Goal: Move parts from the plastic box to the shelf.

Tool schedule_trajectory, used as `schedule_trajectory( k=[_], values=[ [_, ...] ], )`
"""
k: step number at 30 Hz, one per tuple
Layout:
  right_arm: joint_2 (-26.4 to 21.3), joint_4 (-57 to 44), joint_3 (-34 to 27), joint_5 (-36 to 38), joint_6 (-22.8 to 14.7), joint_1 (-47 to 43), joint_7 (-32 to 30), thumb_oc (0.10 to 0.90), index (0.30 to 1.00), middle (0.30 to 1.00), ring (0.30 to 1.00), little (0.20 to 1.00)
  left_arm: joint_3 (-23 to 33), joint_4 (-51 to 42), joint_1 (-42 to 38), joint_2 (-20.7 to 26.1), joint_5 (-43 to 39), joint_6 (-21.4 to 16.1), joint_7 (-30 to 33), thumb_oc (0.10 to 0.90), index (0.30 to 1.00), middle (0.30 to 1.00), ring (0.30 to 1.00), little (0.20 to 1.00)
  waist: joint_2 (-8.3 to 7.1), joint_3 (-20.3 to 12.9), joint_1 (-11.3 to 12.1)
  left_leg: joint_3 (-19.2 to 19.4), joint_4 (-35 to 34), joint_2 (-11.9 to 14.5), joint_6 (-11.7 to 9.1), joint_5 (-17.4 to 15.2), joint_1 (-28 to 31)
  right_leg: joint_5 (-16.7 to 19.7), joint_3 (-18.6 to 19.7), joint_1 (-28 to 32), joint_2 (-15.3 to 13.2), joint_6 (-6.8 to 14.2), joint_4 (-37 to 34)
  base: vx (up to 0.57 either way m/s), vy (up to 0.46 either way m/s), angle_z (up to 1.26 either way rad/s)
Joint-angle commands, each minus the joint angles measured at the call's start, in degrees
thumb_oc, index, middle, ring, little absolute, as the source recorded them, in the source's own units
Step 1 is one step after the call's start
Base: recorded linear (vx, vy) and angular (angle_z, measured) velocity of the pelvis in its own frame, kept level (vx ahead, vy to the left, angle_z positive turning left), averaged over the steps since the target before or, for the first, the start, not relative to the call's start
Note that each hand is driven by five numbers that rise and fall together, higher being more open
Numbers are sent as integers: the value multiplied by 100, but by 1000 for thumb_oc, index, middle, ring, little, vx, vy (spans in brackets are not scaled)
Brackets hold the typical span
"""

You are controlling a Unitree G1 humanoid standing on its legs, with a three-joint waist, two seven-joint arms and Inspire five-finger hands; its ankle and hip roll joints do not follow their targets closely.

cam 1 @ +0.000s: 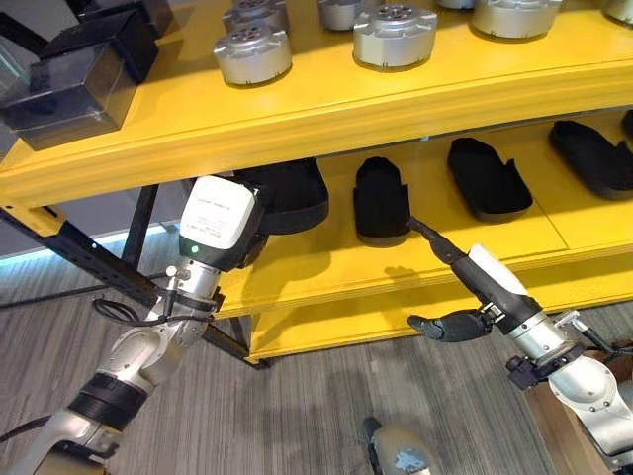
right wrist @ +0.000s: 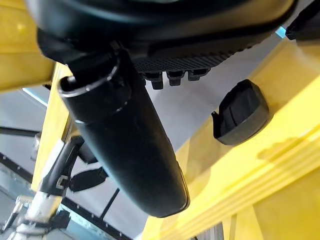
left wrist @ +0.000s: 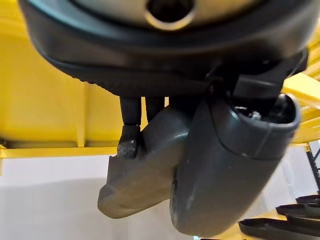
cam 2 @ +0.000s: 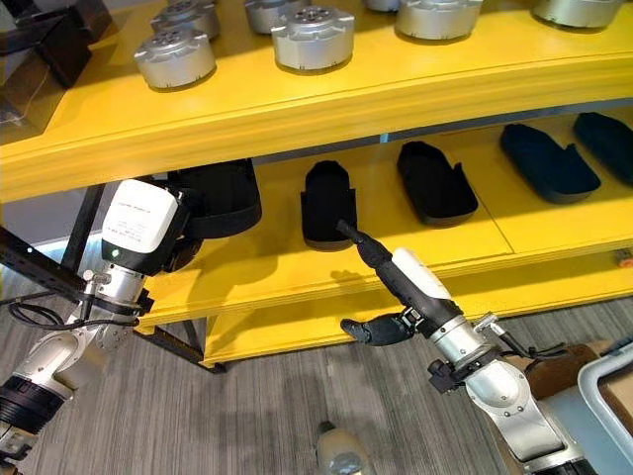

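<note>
My left hand (cam 1: 254,236) reaches onto the left end of the yellow shelf's middle tier (cam 1: 326,262) and is shut on a black part (cam 1: 295,196). In the left wrist view its fingers (left wrist: 129,140) and thumb (left wrist: 230,165) clamp that dark part (left wrist: 142,175). My right hand (cam 1: 473,269) is open, its straight fingers pointing up at a second black part (cam 1: 381,198), fingertips at that part's front corner. The same part (right wrist: 242,112) shows lying on the shelf past my right thumb (right wrist: 125,140). The corner of a grey plastic box (cam 2: 605,391) sits at the lower right.
Three more black parts (cam 1: 487,176) (cam 1: 593,158) lie further right on the middle tier. Several round silver metal parts (cam 1: 394,35) stand on the top tier (cam 1: 326,109), with a dark box (cam 1: 74,69) at its left end. Black frame bars (cam 1: 79,252) run below left.
</note>
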Motion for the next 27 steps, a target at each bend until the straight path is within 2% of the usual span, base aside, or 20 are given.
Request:
schedule_trajectory(
  k=[1,4,5,6,7,8,10,13,19,22,27],
  values=[
    [-202,-457,-381,475,-530,-287,-275,900,1000,1000,1000,1000,671,-362,-457,316,-231,248,543,400,300,300,300,300,-134,-417,25,255,-728,-541,653,451,-15,54,511,510,112,386,-641,97,95,-25],
    [-265,-490,-301,448,-488,-342,-340,900,1000,1000,1000,1000,736,-307,-394,344,-292,290,600,400,300,300,300,300,-172,-413,139,115,-2023,-187,476,926,-238,-75,531,864,8,435,-848,154,154,-16],
    [-330,-503,-241,466,-457,-378,-323,900,1000,1000,1000,1000,768,-131,-369,350,-358,224,705,400,300,300,300,300,-200,-411,204,-103,-2718,159,283,1446,-278,-107,545,1063,-83,452,-972,304,219,-17],
    [-379,-475,-213,507,-513,-374,-258,900,1000,1000,1000,1000,815,121,-370,399,-444,126,780,400,300,300,300,300,-230,-391,221,-319,-3056,426,190,1617,-339,-180,597,1172,-153,450,-947,252,166,-28],
    [-383,-471,-212,519,-518,-374,-248,900,1000,1000,1000,1000,808,154,-378,399,-448,108,800,400,300,300,300,300,-232,-385,218,-329,-3089,434,182,1632,-323,-192,597,1182,-154,447,-938,265,182,-58],
    [-438,-369,-215,653,-669,-424,-105,900,1000,1000,1000,1000,792,406,-403,458,-482,14,903,400,300,300,300,300,-198,-383,237,-534,-3193,448,149,1468,-246,-315,670,1216,-219,485,-834,174,126,-64],
    [-450,-249,-141,678,-699,-546,-90,900,1000,1000,1000,1000,786,396,-380,390,-375,18,893,400,300,300,300,300,-136,-362,302,-587,-3151,423,129,1375,-124,-434,673,1149,-234,489,-656,212,166,-63],
    [-428,-247,-132,675,-665,-568,-96,900,1000,1000,1000,1000,833,386,-358,375,-390,-46,827,400,300,300,300,300,-40,-361,270,-484,-3164,388,112,1298,35,-494,598,1047,-247,507,-507,127,127,-44],
    [-260,-394,-151,537,-424,-551,-142,900,1000,1000,1000,1000,746,453,-570,330,-325,-174,674,400,300,300,300,300,14,-490,257,-352,-3342,98,192,1091,299,-297,531,1001,-385,691,-736,105,93,-7],
    [-224,-430,-133,539,-345,-577,-174,900,1000,1000,1000,1000,655,429,-658,328,-303,-216,576,400,300,300,300,300,-4,-526,278,-315,-3296,-17,250,964,303,-243,474,988,-407,708,-839,30,15,3],
    [-160,-584,-95,506,-229,-584,-139,900,1000,1000,1000,1000,508,383,-732,322,-313,-218,419,400,300,300,300,300,0,-485,268,-222,-3216,-66,296,867,328,-165,396,885,-477,766,-828,4,-9,-3]
  ],
)
